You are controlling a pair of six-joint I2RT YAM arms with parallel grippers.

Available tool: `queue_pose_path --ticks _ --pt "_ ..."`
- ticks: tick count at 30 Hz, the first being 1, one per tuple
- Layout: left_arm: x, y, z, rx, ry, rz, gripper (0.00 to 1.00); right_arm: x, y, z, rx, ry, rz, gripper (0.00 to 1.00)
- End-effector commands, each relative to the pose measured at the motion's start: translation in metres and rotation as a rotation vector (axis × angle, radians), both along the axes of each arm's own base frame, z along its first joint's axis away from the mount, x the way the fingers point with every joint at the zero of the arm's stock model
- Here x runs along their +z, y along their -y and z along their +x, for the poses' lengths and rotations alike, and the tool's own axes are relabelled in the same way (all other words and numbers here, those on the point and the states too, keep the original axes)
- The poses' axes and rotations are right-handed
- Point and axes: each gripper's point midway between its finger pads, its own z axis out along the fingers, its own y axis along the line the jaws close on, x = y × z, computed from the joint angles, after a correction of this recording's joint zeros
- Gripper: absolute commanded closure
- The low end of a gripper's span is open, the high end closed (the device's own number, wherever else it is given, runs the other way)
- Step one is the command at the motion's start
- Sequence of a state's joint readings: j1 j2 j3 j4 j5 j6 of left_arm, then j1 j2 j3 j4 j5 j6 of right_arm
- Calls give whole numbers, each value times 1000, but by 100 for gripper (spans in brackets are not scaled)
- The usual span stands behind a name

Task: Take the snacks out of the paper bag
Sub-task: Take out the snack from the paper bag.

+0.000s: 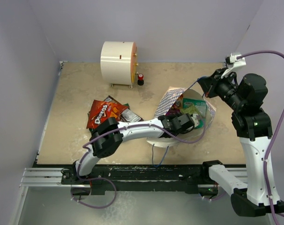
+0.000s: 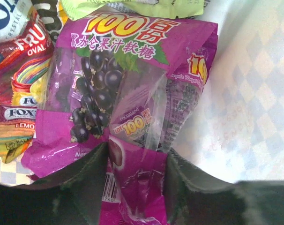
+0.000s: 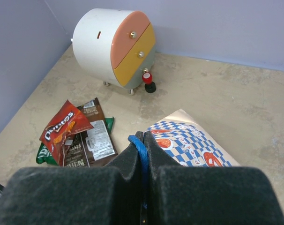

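Observation:
The paper bag (image 1: 172, 101) lies open near the table's middle, its checkered outside (image 3: 193, 143) showing in the right wrist view. My right gripper (image 3: 144, 140) is shut on the bag's blue cord handle (image 3: 141, 147) and holds it up. My left gripper (image 2: 135, 183) reaches inside the bag, its jaws closed on the end of a purple grape-candy packet (image 2: 128, 93). Beside it lie a green packet (image 2: 146, 7) and a rainbow-coloured packet (image 2: 20, 103). Outside the bag, an orange-red packet (image 1: 102, 115), a brown packet (image 1: 128, 116) and a green packet (image 3: 41, 154) lie on the table.
A white cylindrical drum (image 1: 118, 63) with orange and yellow fronts stands at the back left, a small red-capped bottle (image 1: 140, 79) next to it. Purple walls close in the table on three sides. The bag's white inner wall (image 2: 254, 93) is to the right of the left gripper.

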State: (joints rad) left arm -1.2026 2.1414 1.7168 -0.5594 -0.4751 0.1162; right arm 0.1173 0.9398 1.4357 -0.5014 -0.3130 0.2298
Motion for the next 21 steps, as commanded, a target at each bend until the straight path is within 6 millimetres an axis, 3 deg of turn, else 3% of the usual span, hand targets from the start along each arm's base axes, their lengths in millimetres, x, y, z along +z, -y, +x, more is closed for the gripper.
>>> queue_pose_path --ticks 1,10,14,21 --pt "2 -18 11 71 3 48 55 51 -1 -11 11 178 38 100" --pt "40 -16 9 89 -2 -10 91 49 -2 -12 15 176 48 100" --pt "58 -14 2 105 -41 -52 100 49 -1 -10 8 180 45 100" --pt "98 -20 -13 148 -95 -125 100 49 -3 -15 21 180 53 100"
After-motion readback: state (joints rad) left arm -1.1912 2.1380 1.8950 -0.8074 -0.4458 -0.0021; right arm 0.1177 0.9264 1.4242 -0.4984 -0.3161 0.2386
